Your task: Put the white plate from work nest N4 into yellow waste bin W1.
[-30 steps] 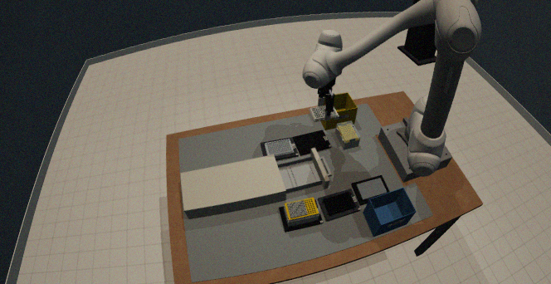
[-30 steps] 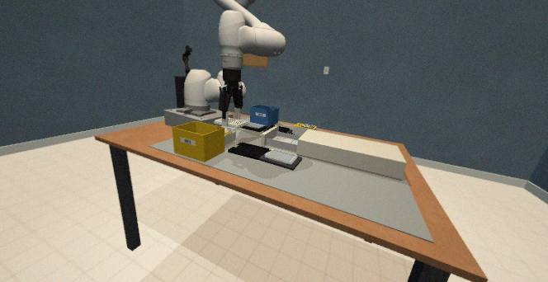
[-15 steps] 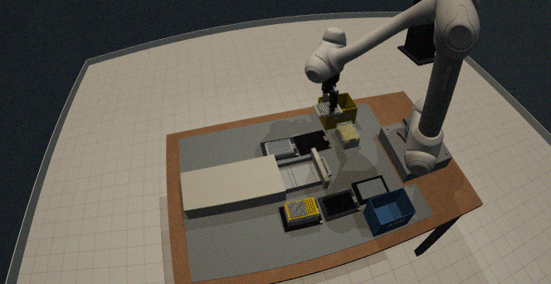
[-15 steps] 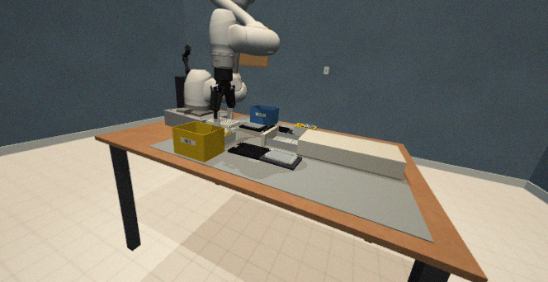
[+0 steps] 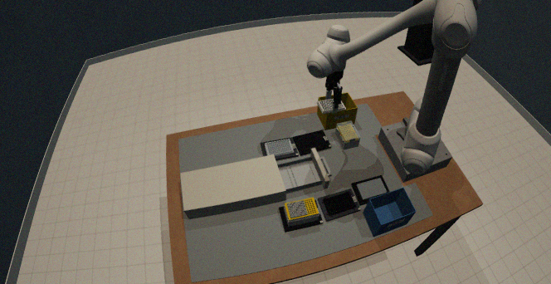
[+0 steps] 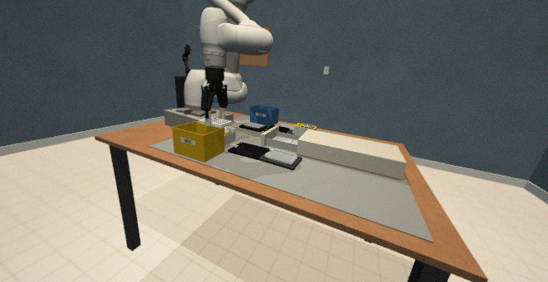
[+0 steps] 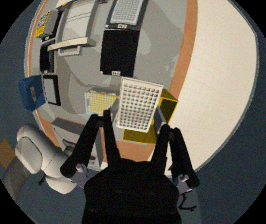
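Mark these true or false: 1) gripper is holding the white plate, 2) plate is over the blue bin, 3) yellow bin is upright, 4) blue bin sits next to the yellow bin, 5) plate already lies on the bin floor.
1) The gripper holds the white plate. True.
2) The plate is over the blue bin. False: it hangs over the yellow bin.
3) The yellow bin is upright. True.
4) The bins sit side by side. False: they are at opposite ends of the mat.
5) The plate lies on the bin floor. False: it is held at about rim height.
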`<move>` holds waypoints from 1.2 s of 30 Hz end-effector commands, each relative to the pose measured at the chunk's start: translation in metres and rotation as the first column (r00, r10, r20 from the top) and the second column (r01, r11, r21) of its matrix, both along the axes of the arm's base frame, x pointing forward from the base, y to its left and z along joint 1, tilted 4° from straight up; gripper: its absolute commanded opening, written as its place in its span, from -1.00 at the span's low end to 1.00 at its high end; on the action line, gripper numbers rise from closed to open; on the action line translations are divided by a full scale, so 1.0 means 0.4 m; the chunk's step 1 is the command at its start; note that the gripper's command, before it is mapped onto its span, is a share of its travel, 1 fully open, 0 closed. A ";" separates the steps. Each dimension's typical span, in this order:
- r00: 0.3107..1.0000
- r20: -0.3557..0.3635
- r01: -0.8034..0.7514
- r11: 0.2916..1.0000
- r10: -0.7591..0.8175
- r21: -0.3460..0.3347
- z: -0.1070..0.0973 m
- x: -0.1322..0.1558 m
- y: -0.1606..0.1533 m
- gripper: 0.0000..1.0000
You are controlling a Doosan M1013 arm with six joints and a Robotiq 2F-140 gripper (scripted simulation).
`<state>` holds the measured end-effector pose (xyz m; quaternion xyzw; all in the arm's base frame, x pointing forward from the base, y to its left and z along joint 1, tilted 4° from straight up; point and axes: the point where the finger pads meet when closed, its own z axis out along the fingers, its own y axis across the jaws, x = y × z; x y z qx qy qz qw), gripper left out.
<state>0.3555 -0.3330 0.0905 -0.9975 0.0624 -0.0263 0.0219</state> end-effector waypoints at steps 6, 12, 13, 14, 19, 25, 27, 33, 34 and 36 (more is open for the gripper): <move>1.000 0.000 0.000 1.000 0.000 0.000 -0.003 -0.046 -0.025 -0.80; 1.000 0.000 0.000 1.000 0.000 0.000 -0.005 -0.069 -0.037 -0.80; 1.000 0.000 0.000 1.000 0.000 0.000 -0.006 -0.075 -0.041 -0.80; 1.000 0.000 0.000 1.000 0.000 0.000 -0.006 -0.081 -0.044 -0.80; 1.000 0.000 0.000 1.000 0.000 0.000 -0.008 -0.110 -0.059 -0.80; 1.000 0.000 0.000 1.000 0.000 0.000 -0.011 -0.139 -0.075 -0.80; 1.000 0.000 0.000 1.000 0.000 0.000 -0.011 -0.145 -0.078 -0.80; 1.000 0.000 0.000 1.000 0.000 0.000 -0.012 -0.155 -0.083 -0.80; 1.000 0.000 0.000 1.000 0.000 0.000 -0.012 -0.155 -0.083 -0.80; 1.000 0.000 0.000 1.000 0.000 0.000 -0.012 -0.155 -0.083 -0.80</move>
